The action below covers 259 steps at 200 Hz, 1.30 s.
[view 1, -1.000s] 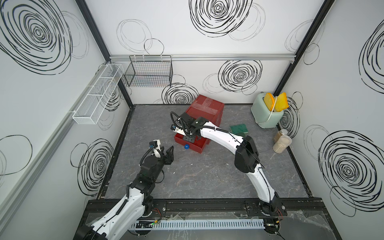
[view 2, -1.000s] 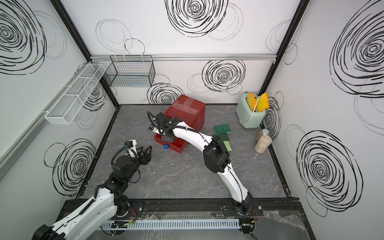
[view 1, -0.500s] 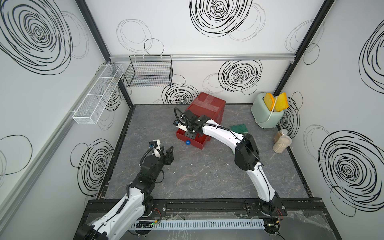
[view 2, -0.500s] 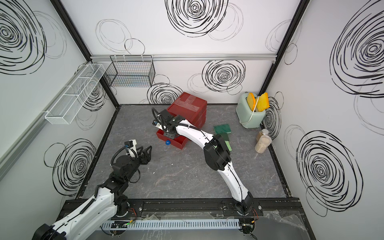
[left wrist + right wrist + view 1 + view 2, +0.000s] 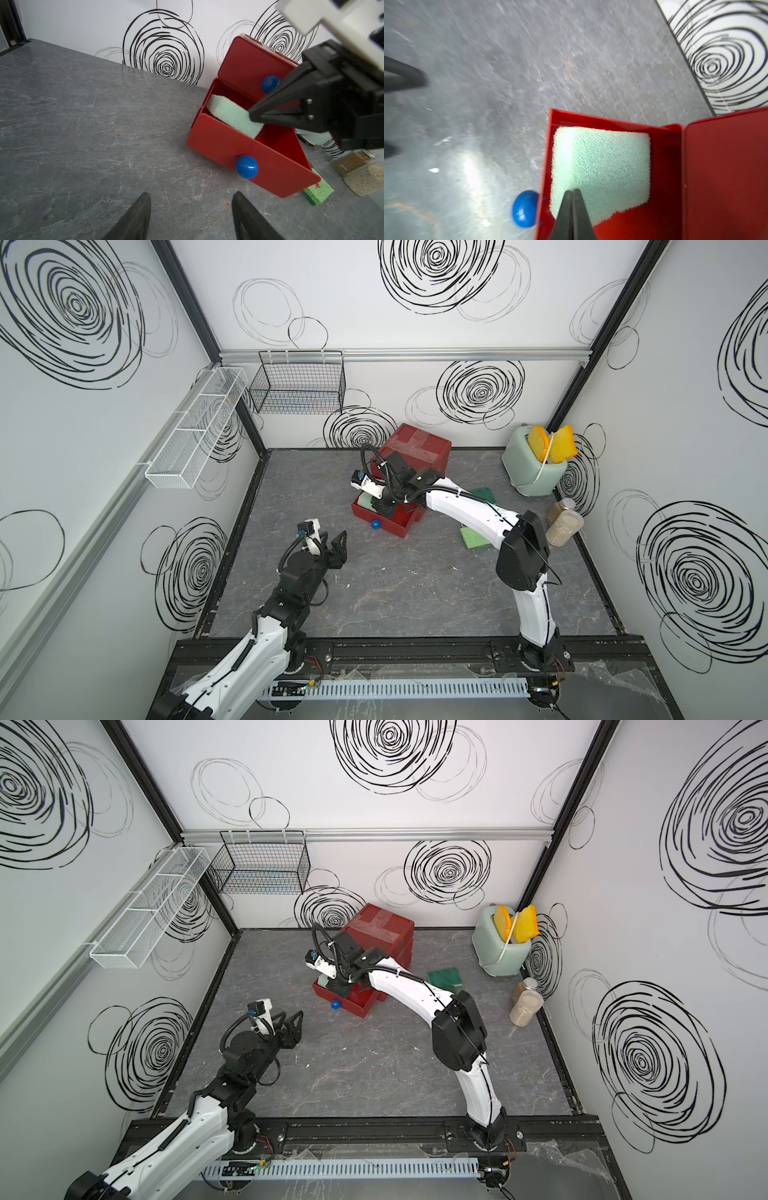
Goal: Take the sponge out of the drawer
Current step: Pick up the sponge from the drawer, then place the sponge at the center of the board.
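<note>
The red drawer (image 5: 390,527) with a blue knob (image 5: 375,524) stands pulled out of the red cabinet (image 5: 415,448). A pale green sponge (image 5: 365,501) (image 5: 602,164) lies tilted inside it at the left end. My right gripper (image 5: 380,507) (image 5: 572,191) reaches down into the drawer. It is shut, fingers pressed together, with the tips on the sponge's raised edge; no sponge shows between them. My left gripper (image 5: 332,541) (image 5: 191,199) hovers open over the bare floor, in front and to the left of the drawer, holding nothing.
A light green sponge (image 5: 473,537) and a dark green pad (image 5: 484,494) lie on the floor right of the drawer. A toaster (image 5: 536,464) and jars (image 5: 563,526) stand by the right wall. Wire baskets (image 5: 299,383) hang on the back and left walls.
My right gripper has shut its jaws down in the drawer at the sponge. The left arm has not moved.
</note>
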{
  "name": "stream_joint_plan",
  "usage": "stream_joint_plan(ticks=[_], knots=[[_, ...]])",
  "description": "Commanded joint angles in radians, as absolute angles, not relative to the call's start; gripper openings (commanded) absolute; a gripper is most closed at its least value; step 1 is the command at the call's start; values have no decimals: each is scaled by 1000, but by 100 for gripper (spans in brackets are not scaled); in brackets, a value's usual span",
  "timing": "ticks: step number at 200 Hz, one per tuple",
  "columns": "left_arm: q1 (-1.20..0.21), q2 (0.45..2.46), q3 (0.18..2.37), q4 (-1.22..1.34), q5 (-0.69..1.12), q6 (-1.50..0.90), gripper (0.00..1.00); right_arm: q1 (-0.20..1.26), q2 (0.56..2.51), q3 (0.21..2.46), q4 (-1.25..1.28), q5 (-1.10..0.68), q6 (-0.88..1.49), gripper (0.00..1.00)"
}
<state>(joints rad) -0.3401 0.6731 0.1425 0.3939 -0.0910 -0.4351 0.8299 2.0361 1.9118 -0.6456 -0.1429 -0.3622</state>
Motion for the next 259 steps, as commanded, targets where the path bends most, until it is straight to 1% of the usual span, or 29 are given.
stream_joint_plan(ticks=[1, 56, 108, 138, 146, 162, 194, 204, 218, 224, 238, 259], knots=[[-344, 661, 140, 424, -93, -448, 66, 836, 1964, 1897, -621, -233, -336, 0], [-345, 676, 139, 434, -95, -445, 66, 831, 1768, 1820, -649, -218, -293, 0], [-344, 692, 145, 449, -86, -444, 66, 830, 1448, 1674, -651, -135, -144, 0], [-345, 673, 142, 441, -88, -445, 66, 800, 1277, 1611, -637, 15, -22, 0], [-345, 676, 142, 442, -89, -445, 66, 766, 1233, 1571, -629, 46, 8, 0], [-345, 693, 145, 455, -82, -445, 66, 633, 1167, 1471, -634, 103, 97, 0], [-345, 731, 155, 479, -63, -446, 66, 367, 1131, 1249, -586, 161, 234, 0], [-345, 737, 159, 480, -62, -445, 66, 288, 1127, 1176, -517, 127, 280, 0], [-346, 738, 162, 479, -62, -445, 66, 160, 1104, 1058, -380, -32, 386, 0], [-345, 735, 160, 477, -62, -445, 66, 135, 1095, 1007, -318, -52, 439, 0], [-345, 730, 157, 477, -61, -446, 66, 104, 1101, 940, -238, -25, 533, 0], [-348, 723, 157, 466, -60, -448, 66, 88, 1156, 907, -177, 78, 627, 0]])
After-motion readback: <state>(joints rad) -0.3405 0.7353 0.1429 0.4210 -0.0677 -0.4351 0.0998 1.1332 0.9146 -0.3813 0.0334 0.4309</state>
